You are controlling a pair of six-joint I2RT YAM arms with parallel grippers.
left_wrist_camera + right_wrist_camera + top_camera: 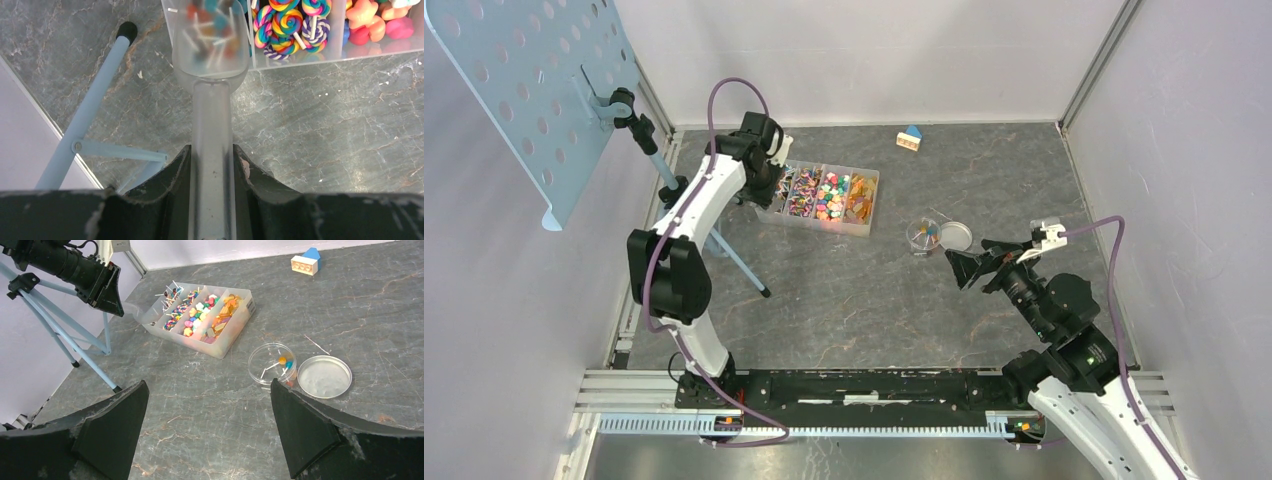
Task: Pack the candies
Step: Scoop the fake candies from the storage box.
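- Currently the left tool is clamped on the handle of a clear plastic scoop, with a finger pressed to each side of the handle.
- The scoop's bowl points away from the wrist and overlaps the end compartment of a clear divided tray.
- Small sticks and coloured blobs show through the bowl, but they are blurred. I cannot tell whether they lie in the scoop or under it in the compartment.
- The candies fill the tray: rainbow swirl lollipops in the next compartment, then star-shaped pieces. The tray's far side is cut off in the left wrist view.
- A pale blue stand leg crosses the counter to the left of the scoop.
- The right tool is spread wide, holds nothing and touches nothing. It sits above bare counter, well apart from the tray.
- Near the right tool stands a clear round dish holding a few candies. Its lid lies flat just beside it.
- A pair of toy bricks, one blue and one cream, sits near the back wall.
- A perforated panel on the stand hides part of the left wall in the top view.
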